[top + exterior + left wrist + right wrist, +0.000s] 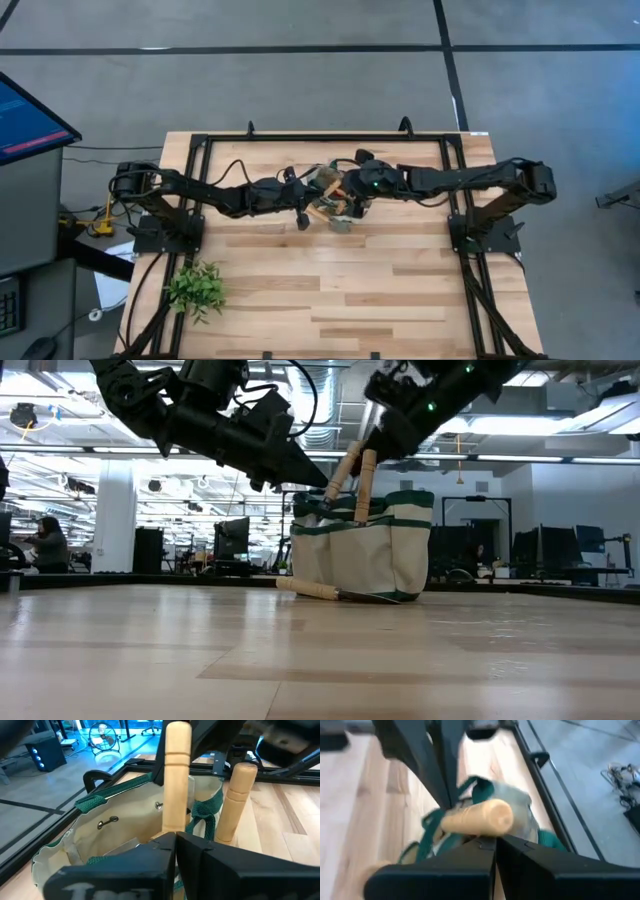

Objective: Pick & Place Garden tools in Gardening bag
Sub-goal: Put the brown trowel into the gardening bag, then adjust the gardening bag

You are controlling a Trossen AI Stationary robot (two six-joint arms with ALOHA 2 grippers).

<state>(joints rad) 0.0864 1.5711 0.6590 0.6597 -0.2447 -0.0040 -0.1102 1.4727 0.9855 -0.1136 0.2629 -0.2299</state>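
Two wooden tool handles [177, 775] upright in bag [365, 555], w/ both arms' fingers above.

Bright overhead room light; the right wrist view is motion-blurred.

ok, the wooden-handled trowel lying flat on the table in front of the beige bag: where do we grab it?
Grip the wooden-handled trowel mid-handle, coming straight down from above. It lies flat on the table, its round handle pointing away from the beige bag with green trim and its blade end close against the bag's base, so the handle is probably the clearer end.
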